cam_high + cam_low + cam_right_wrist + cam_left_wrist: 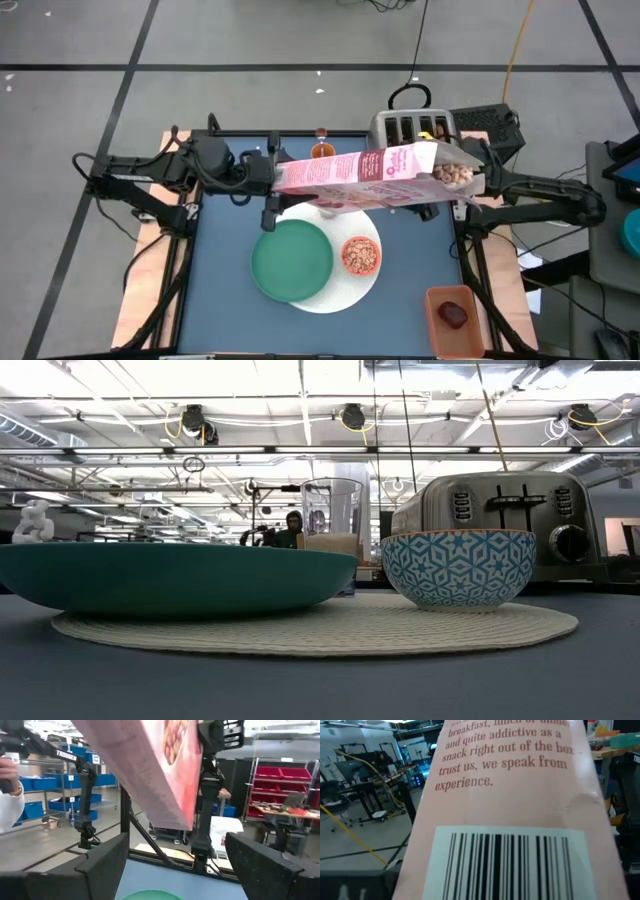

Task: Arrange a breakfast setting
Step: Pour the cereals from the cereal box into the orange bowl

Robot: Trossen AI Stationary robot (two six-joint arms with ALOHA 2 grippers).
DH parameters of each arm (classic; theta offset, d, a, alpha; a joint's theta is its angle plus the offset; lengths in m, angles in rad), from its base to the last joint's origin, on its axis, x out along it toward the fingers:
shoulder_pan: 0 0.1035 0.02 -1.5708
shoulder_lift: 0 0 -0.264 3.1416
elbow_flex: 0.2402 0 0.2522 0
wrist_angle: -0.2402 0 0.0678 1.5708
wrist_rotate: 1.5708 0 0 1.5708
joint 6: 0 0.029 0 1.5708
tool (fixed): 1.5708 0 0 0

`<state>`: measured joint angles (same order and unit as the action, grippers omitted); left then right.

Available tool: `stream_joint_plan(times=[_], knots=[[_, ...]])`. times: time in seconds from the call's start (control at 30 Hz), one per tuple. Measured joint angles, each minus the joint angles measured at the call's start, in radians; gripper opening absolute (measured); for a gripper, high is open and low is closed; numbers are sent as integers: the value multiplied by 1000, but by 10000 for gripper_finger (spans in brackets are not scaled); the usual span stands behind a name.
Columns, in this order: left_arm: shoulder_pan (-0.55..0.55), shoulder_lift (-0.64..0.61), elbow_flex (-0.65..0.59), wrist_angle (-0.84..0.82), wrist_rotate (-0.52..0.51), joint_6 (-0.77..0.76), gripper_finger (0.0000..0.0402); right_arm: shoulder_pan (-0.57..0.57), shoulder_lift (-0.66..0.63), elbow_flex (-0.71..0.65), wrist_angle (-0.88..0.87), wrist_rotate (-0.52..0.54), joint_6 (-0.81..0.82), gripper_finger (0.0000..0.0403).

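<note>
A pink cereal box hangs lengthwise above the table's far half, its open end showing cereal toward the right. My left gripper is at its left, closed end; the box fills the left wrist view. My right gripper is open below the box's open end, touching nothing. A green plate and a small bowl of cereal rest on a white round mat. A glass of milk stands behind them. The spoon is not seen. My left gripper holds the cereal box by its closed, left end, coming level from the table's left. The box itself hides the fingers in the wrist view, so the kind of hold cannot be told. The box is lifted clear and lies nearly level over the mat.
A silver four-slot toaster stands at the far edge, right of centre. An orange cup stands at the far middle. An orange tray with a red thing sits at the near right. A person's hand and white sleeve show beyond the table.
</note>
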<state>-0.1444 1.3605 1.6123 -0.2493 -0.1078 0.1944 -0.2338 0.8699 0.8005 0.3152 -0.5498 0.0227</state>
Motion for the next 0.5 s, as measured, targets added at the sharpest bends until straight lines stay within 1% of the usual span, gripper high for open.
stream_joint_plan(times=[0.33, 0.5], knots=[[0, 0, 0, 8, -1, 3, 234, 58, 120, 0, 221, 2, -16, 325], [0, 0, 0, 18, -1, 3, 234, 77, 154, 0, 256, 0, -29, 325]])
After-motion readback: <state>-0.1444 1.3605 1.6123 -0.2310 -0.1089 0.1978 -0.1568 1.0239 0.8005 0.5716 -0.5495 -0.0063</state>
